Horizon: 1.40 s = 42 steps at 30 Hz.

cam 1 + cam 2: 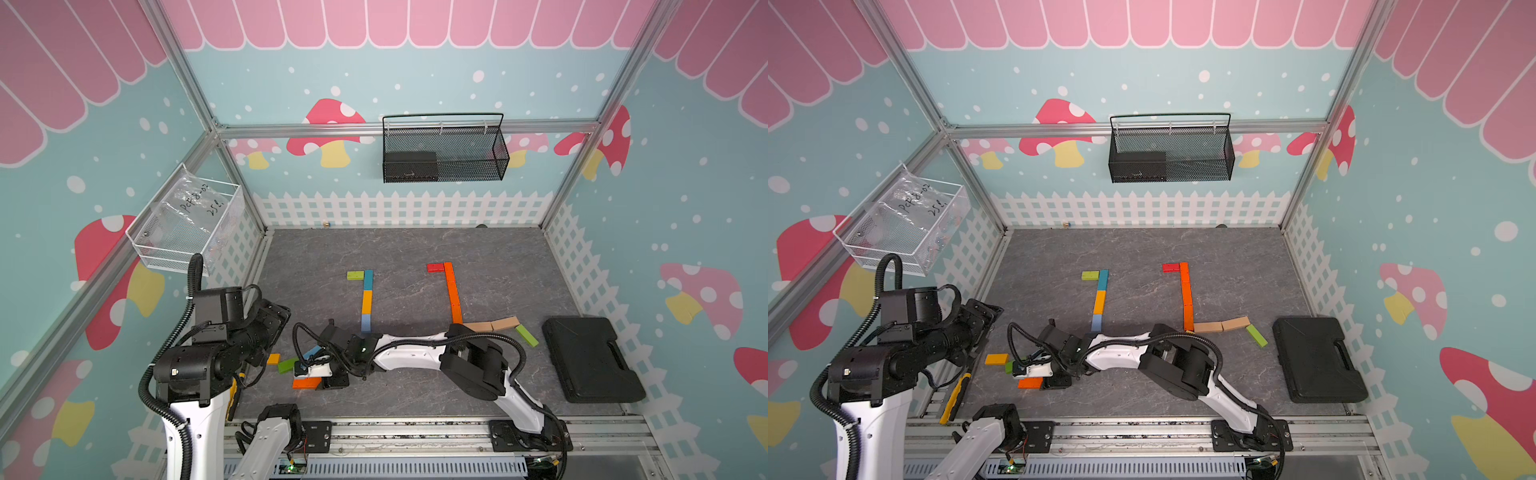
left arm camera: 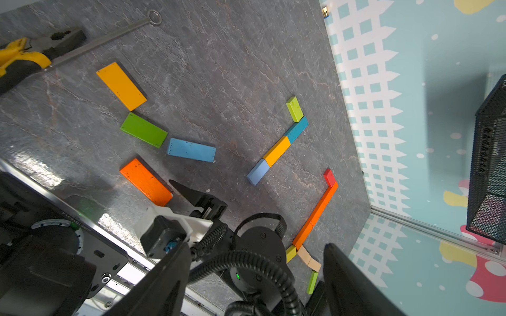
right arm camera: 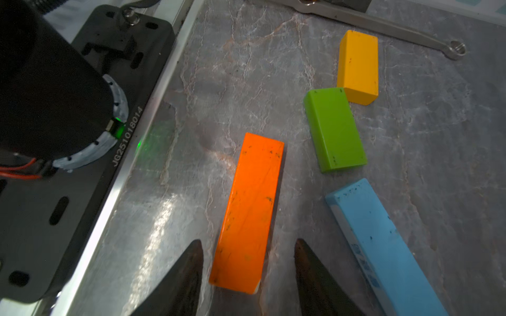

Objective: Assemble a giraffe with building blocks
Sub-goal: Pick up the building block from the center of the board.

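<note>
Grey marbled tabletop (image 1: 415,249) fills the floor of a walled cell. A white picket-fence print runs along the back and both sides, and an aluminium rail (image 1: 415,428) closes the near edge. Bare surface lies between the fence and the far ends of two lines of building blocks, and also between the lines themselves.

One line (image 1: 367,301) runs teal, yellow, pale blue, with a lime block (image 1: 355,274) touching its far end. The orange line (image 1: 453,295) has a red block (image 1: 434,267) at its far end. Tan blocks (image 1: 492,324) and a green bar (image 1: 527,336) lie at its near end, just beside a shut black case (image 1: 590,357) at the right edge.

Four loose blocks lie near the front left corner: a yellow block (image 3: 358,63), a green block (image 3: 334,128), a blue block (image 3: 383,246) and an orange block (image 3: 254,208). The last is nearest the rail, with a strip of table between.

The right gripper (image 3: 247,243) is low over the orange block. Its jaws are partly apart and straddle one end, with a gap on each side. The left gripper (image 2: 257,247) hangs raised at the left with its jaws wide and nothing between them. Yellow-handled pliers (image 2: 22,60) and a metal bar (image 2: 109,35) lie by the left edge.

On the back wall a black mesh basket (image 1: 444,166) holds a dark box (image 1: 409,164) at its left end. On the left wall a white wire basket (image 1: 187,232) holds a clear bag (image 1: 195,203) with handwriting on it.
</note>
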Each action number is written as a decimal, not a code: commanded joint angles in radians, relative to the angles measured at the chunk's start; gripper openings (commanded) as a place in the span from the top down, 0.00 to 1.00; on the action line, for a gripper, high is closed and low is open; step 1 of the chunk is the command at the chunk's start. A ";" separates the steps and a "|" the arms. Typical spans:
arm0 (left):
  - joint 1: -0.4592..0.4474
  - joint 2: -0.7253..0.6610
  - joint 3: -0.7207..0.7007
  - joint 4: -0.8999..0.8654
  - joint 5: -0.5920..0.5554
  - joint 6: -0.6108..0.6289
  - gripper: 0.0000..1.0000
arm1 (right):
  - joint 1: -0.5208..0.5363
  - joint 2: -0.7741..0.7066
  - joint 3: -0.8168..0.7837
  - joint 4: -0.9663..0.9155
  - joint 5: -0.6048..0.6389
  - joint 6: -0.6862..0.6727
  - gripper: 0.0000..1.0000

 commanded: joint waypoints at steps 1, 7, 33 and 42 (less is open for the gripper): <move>-0.003 -0.010 -0.011 0.019 0.024 -0.006 0.21 | 0.011 0.051 0.068 -0.059 0.010 -0.023 0.44; -0.003 -0.013 -0.013 0.019 0.022 0.002 0.21 | 0.022 0.129 0.174 -0.136 0.002 -0.025 0.44; -0.052 -0.006 -0.216 0.147 0.091 -0.002 0.21 | -0.086 -0.556 -0.500 -0.060 0.163 -0.194 0.92; -0.360 0.108 -0.424 0.347 -0.005 -0.097 0.22 | -0.342 -0.625 -0.651 -0.067 0.193 -0.299 0.98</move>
